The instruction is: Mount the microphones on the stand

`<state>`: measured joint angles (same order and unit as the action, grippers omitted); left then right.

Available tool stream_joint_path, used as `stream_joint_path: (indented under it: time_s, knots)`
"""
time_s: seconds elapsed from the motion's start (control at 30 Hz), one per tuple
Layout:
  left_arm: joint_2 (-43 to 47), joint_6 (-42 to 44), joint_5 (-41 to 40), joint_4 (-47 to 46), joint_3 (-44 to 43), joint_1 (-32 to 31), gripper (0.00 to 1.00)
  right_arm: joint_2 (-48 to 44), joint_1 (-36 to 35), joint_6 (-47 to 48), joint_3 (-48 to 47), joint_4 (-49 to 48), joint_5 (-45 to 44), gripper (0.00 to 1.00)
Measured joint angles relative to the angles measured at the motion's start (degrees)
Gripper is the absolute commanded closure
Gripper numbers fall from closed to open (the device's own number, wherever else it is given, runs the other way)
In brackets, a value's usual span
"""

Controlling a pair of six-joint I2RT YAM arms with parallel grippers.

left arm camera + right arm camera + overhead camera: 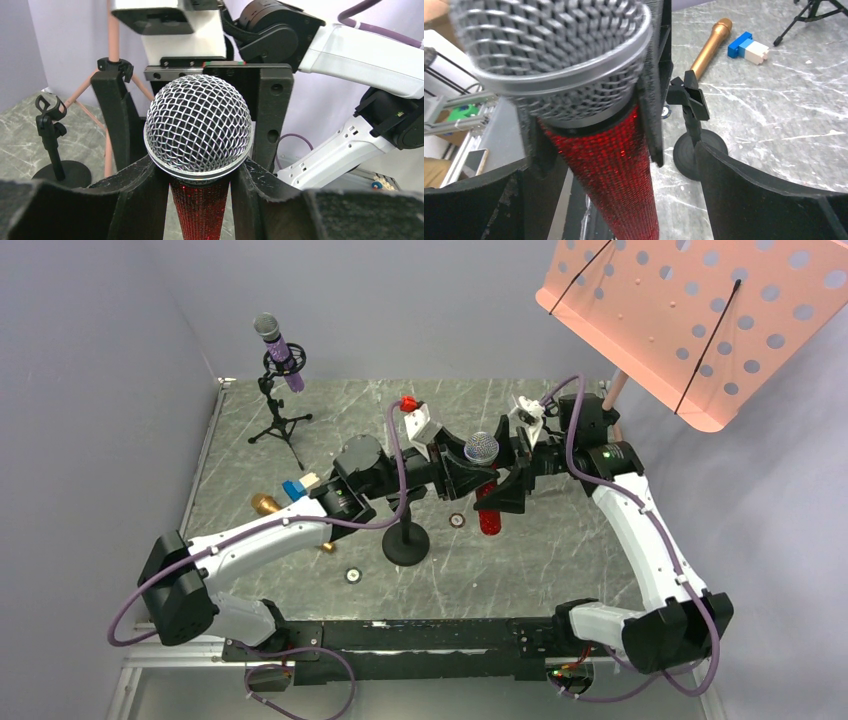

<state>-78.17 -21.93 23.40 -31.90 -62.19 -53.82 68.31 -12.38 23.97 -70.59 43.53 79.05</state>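
Overhead and wrist views of a grey, marble-veined table (560,550) closed in by plain lilac-grey walls (100,340), with the two arm bases on a dark rail along the bottom edge. Centre of the overhead frame: the red microphone (489,512), silver mesh head uppermost, is carried above the table. The left hand (199,185) is clamped on its glitter body just under the head. The right hand (611,160) faces it from the other side with its fingers (764,200) spread wide and clear of the body. Just below and left of them stands the round-based stand (405,543), its clip pointing up. Upper left of the frame: the purple microphone (280,345) sits tilted in the tripod stand (281,418) near the back corner. Left of centre: the gold microphone (710,46) lies flat on the table, partly hidden by the left arm from overhead, with a blue and white block (748,48) just beside it. Two small round discs (352,575) lie on the marble near the round base. Upper right: a salmon-pink perforated music stand (690,310) overhangs the table's far corner.
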Motion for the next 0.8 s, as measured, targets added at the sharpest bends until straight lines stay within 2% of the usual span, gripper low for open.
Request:
stream_joint_path:
  time_s: [0.3,0.43,0.6,0.8]
  knots:
    - [-0.8,0.3,1.2,0.1,-0.8,0.1,1.00,1.2,0.0,-1.5,1.0,-2.4,0.4,0.00]
    - [-0.5,0.9,1.7,0.5,-0.8,0.8,1.00,-3.1,0.0,1.7,6.4,-2.8,-2.4,0.00]
    - [0.9,1.2,2.5,0.9,-0.8,2.5,1.00,-9.7,0.0,1.0,15.2,-7.6,-3.0,0.00]
    - [2.5,1.1,3.3,1.0,-1.4,3.2,1.00,-8.2,-0.1,-0.6,17.3,-12.1,-2.1,0.07]
